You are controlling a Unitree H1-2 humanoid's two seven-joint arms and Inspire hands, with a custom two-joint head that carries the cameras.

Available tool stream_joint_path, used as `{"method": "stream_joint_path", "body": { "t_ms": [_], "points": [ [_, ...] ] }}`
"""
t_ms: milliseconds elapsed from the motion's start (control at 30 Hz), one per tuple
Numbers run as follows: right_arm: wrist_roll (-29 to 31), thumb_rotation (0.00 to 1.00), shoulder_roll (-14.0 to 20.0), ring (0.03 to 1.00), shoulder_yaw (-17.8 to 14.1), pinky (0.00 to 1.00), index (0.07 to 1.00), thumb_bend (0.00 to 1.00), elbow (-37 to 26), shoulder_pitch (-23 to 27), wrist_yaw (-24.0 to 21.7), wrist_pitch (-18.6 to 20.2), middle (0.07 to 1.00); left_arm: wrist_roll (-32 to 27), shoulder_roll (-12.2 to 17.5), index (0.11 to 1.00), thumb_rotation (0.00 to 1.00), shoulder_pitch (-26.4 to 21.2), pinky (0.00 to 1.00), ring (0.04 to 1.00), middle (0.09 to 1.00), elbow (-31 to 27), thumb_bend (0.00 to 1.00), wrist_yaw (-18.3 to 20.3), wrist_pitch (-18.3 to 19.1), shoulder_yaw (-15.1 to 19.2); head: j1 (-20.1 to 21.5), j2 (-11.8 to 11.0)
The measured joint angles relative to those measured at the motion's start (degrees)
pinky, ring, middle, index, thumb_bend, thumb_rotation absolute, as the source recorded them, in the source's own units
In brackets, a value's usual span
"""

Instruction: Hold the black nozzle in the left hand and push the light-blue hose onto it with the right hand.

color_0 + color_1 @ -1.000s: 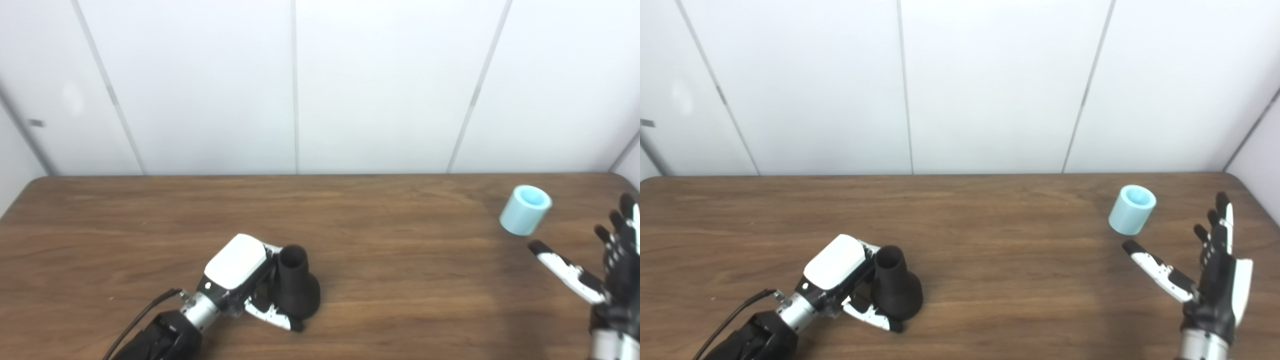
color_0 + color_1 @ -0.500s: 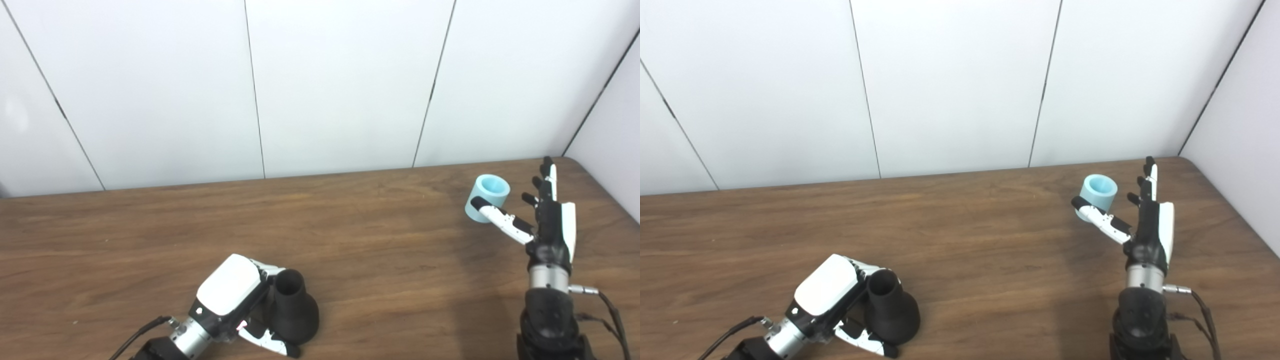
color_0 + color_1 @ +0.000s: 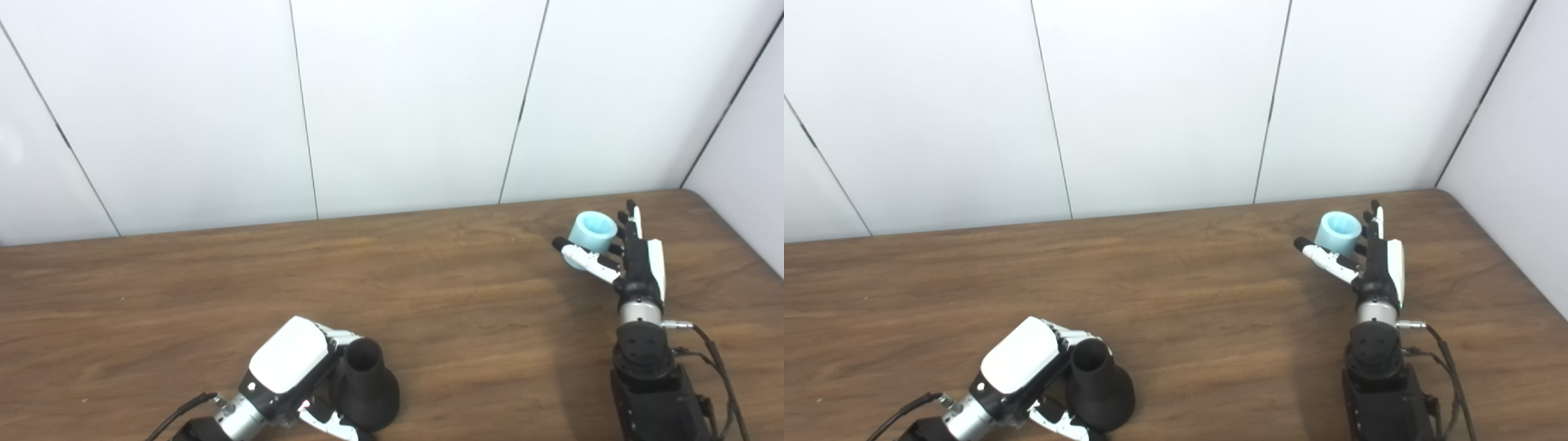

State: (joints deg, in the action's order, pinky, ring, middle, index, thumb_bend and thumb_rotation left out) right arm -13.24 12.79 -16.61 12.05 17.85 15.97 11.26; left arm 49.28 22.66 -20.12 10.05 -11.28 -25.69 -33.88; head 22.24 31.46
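The black nozzle (image 3: 365, 387) stands on its wide base near the table's front edge, narrow mouth up. My left hand (image 3: 293, 367) wraps it from the left, thumb low in front, fingers behind. The light-blue hose (image 3: 590, 234), a short open tube, stands at the far right of the table. My right hand (image 3: 634, 263) is open beside it: fingers stretched up along its right side, thumb (image 3: 1323, 255) reaching across its front. Whether they touch the hose I cannot tell.
The brown wooden table (image 3: 465, 318) ends at white wall panels behind and a wall corner at the right. The right forearm (image 3: 652, 386) with its cable lies along the table's right part.
The camera view shifted. My right hand has moved forward to the hose, so that thumb and fingers now flank it. The left hand stays on the nozzle.
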Motion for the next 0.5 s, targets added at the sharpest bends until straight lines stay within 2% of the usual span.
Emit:
{"method": "stream_joint_path", "body": {
  "t_ms": [200,367,500],
  "points": [
    [1.6,0.3,0.0,0.91,0.1,0.8,0.977,0.95,3.7,1.3,0.9,-1.2,0.95,0.1,0.1,0.506,0.0,0.2,0.24,0.369,0.517,-0.3,0.5,0.0,0.0,-0.1,0.2,0.0],
    [1.6,0.3,0.3,0.885,0.7,0.79,0.952,0.98,6.2,2.2,2.2,-3.0,0.928,-0.4,0.4,0.517,0.0,0.2,0.24,0.362,0.507,-0.4,0.5,0.2,0.0,-0.2,0.4,0.0],
    [2.2,0.28,0.3,0.884,0.7,0.8,0.935,0.96,7.2,2.5,2.6,-4.0,0.918,-0.8,0.7,0.511,0.0,0.2,0.25,0.366,0.512,-0.6,0.5,0.2,0.0,-0.4,0.6,0.1]
  ]
}}
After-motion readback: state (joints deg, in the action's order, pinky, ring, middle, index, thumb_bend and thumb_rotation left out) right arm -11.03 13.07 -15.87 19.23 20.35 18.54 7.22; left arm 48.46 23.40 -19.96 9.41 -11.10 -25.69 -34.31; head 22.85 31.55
